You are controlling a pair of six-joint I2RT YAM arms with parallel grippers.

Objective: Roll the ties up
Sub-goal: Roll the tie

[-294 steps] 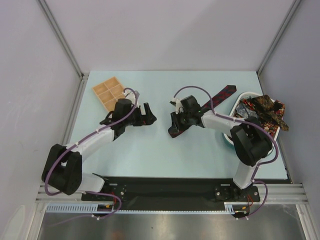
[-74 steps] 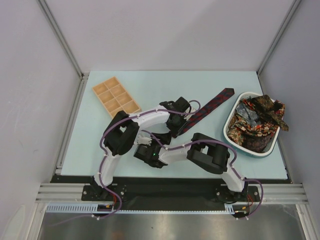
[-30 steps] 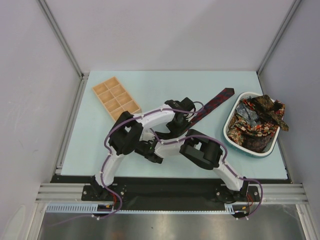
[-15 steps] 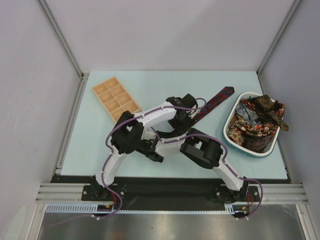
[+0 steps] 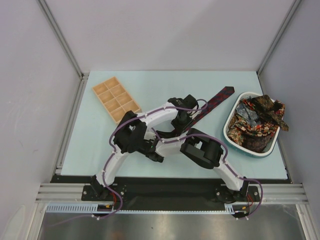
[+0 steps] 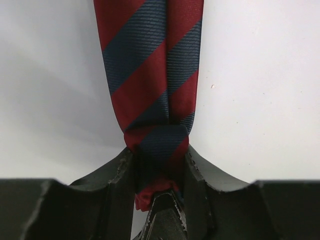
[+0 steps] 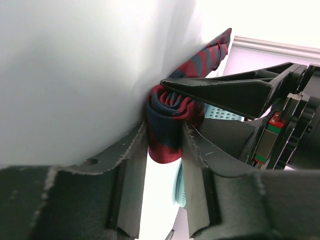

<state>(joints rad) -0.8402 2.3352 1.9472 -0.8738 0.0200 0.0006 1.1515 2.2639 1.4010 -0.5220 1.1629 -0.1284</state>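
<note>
While the white basket (image 5: 240,147) is holding a heap of ties (image 5: 255,122) at the right, the red-and-navy striped tie (image 5: 215,100) is lying slanted in the middle, and the left gripper (image 6: 159,165) and right gripper (image 7: 165,137) are both pinching its rolled end.

Wooden compartment tray (image 5: 116,99) far left, white basin (image 5: 232,114) right

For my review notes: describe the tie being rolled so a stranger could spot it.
On the pale blue table, look left of the white tub heaped with patterned ties. A long dark red necktie with navy diagonal stripes slants toward the arms, its near end rolled between the left fingers and right fingers. It alone lies outside the tub.
</note>
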